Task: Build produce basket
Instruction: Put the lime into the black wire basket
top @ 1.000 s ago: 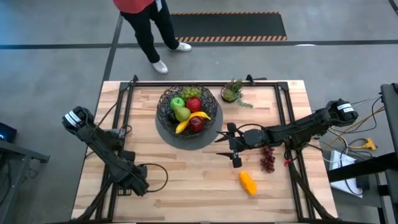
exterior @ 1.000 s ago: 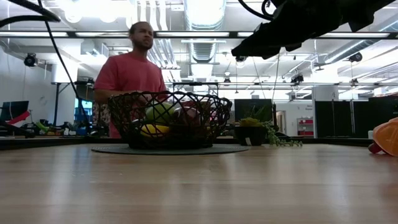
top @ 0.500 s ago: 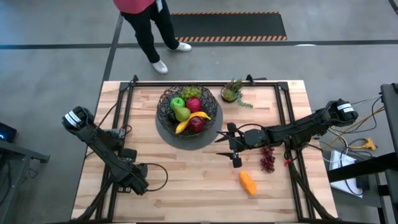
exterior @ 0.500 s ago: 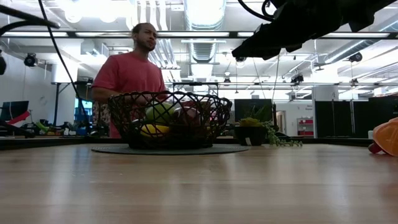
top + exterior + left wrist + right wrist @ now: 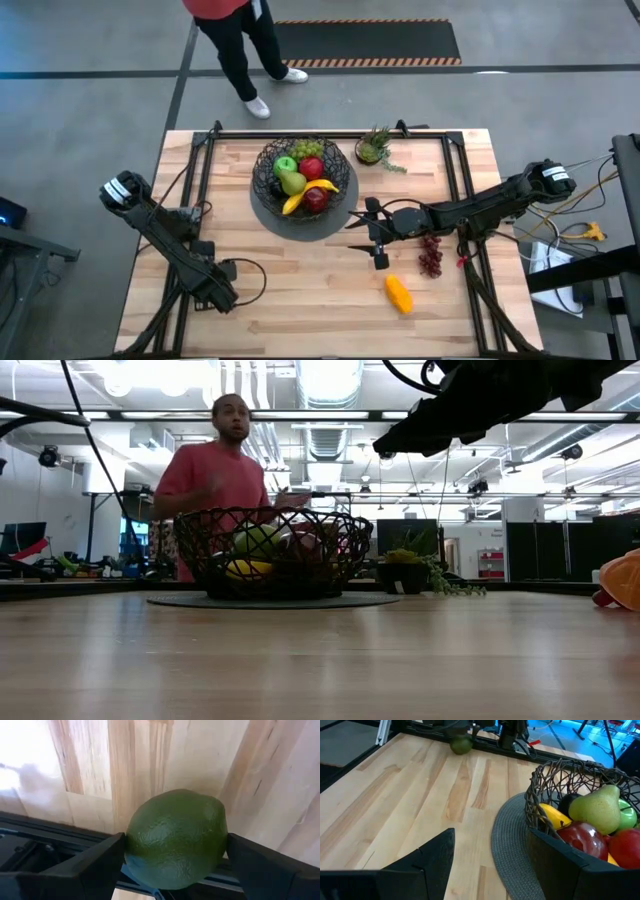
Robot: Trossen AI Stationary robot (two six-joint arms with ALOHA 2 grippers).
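High view: the basket (image 5: 303,180) is seen on a round grey mat (image 5: 270,212) near the far side of the wooden table (image 5: 300,300). It stands upright with its open side up. A banana (image 5: 305,197), a pear (image 5: 292,183), red apples (image 5: 316,198) and green grapes (image 5: 304,150) are held inside it. The banana's long side runs from the front left to the right, across the basket. An orange piece (image 5: 399,295) is lying on the table near the front, its long side pointing from the far left to the near right. Purple grapes (image 5: 430,256) are lying beside the right arm, in a bunch that runs from far to near.

The left gripper (image 5: 222,297) is placed at the table's front left edge. In the left wrist view a lime (image 5: 176,838) is seen between its fingers (image 5: 85,865), and both fingers are touching the lime's sides. The right gripper (image 5: 377,245) is held above the table just right of the basket, its fingers spread apart with nothing between them.

A small potted plant (image 5: 372,150) is set at the far edge. A person (image 5: 215,480) is standing behind the table.
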